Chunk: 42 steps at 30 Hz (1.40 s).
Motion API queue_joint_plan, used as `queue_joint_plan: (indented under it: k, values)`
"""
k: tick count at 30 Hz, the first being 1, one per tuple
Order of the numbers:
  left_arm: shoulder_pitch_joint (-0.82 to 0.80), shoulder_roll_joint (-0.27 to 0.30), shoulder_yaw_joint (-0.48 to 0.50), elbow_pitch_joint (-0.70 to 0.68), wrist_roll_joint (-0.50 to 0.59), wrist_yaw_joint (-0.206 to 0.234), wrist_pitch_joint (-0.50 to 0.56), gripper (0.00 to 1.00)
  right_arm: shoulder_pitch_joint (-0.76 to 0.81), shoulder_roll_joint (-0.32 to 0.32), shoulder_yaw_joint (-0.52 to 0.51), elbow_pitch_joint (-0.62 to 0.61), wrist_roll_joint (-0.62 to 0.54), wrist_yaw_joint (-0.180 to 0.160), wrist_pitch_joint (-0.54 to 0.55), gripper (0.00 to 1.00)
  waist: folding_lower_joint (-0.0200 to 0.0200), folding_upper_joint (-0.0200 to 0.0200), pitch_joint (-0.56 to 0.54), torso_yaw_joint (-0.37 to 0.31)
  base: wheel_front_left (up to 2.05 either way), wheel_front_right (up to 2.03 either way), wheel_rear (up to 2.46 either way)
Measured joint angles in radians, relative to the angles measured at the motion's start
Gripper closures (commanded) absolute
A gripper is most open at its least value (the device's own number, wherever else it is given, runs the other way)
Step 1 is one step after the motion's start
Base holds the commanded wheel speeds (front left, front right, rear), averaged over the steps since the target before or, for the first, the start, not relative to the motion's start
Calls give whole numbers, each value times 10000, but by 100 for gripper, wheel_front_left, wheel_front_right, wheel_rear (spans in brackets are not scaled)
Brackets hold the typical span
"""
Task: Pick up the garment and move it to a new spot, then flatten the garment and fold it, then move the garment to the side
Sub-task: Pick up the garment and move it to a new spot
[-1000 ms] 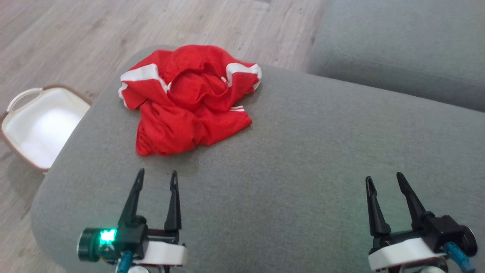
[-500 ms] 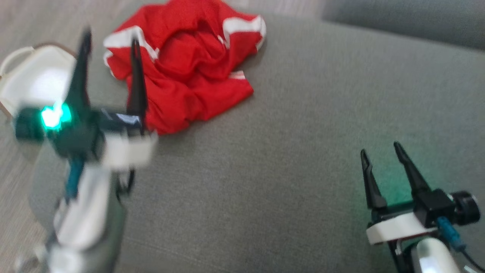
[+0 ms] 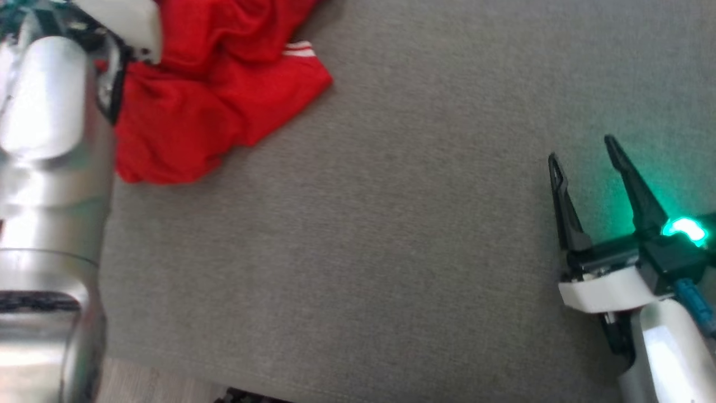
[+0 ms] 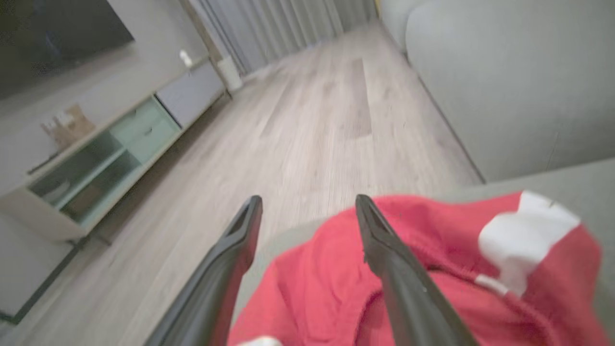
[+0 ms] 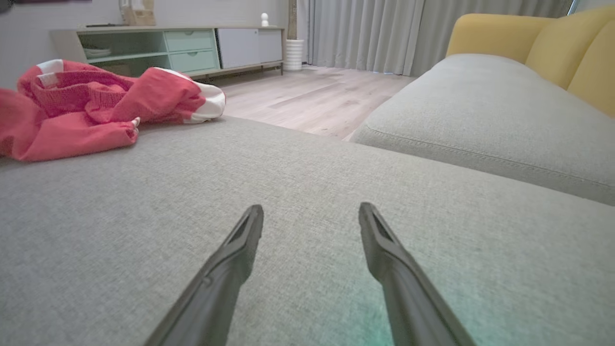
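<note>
Since second ago, our left arm swung to upper left of head frame, over garment (image 3: 212, 95); camera dipped too. Left gripper (image 4: 308, 202) fingers spread above crumpled heap, nothing held. Right gripper (image 3: 582, 150) spread, empty, lower right over sofa cushion (image 3: 391, 235). We judge nothing done yet: pick-up, flatten, fold, set-aside all remain.
</note>
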Motion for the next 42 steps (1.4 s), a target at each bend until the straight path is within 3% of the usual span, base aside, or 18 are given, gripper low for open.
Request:
queue_joint_plan:
  k: [6, 13, 14, 15, 23, 30, 37, 42]
  values:
    - [-319, 343, 119, 2483, -148, -96, 1012, 0, -328, -38, 167, -642, 21, 0, -58, 0, -2, 0, 624, -510, 0, 0, 0]
    - [-511, 523, 291, 3684, -353, -58, 972, 0, -367, -84, 219, -955, 50, 0, -77, 0, -3, 0, 937, -734, 0, 0, 0]
    - [-543, 520, 288, 3728, -353, 17, 844, 55, -366, -104, 211, -955, 48, 0, -77, 0, -3, 0, 935, -715, 0, 0, 0]
    - [-550, 522, 286, 3766, -370, 54, 431, 100, -360, -159, 186, -945, 48, 0, -77, 0, -4, 0, 924, -656, 0, 0, 0]
    - [-1241, 516, -96, 3726, -232, 228, -1164, 100, -360, -199, 330, -581, 48, 0, -75, 0, -3, 0, 445, -564, 0, 0, 0]
    - [-1904, 516, -798, 3327, 253, 96, -1956, 100, -348, 226, 585, -368, 217, 0, -75, 0, -4, 0, -493, -810, 0, 0, 0]
    - [-2581, 391, -1599, 2686, 660, -353, -2178, 100, -176, 719, 600, -288, 510, 0, -75, 0, -5, 1, -1560, -1593, 0, 0, 0]
    - [-2619, -257, -2205, 2295, 706, -644, -2245, 100, 476, 863, 543, -291, 748, 0, -75, 0, -6, 1, -2291, -2487, 0, 0, 0]
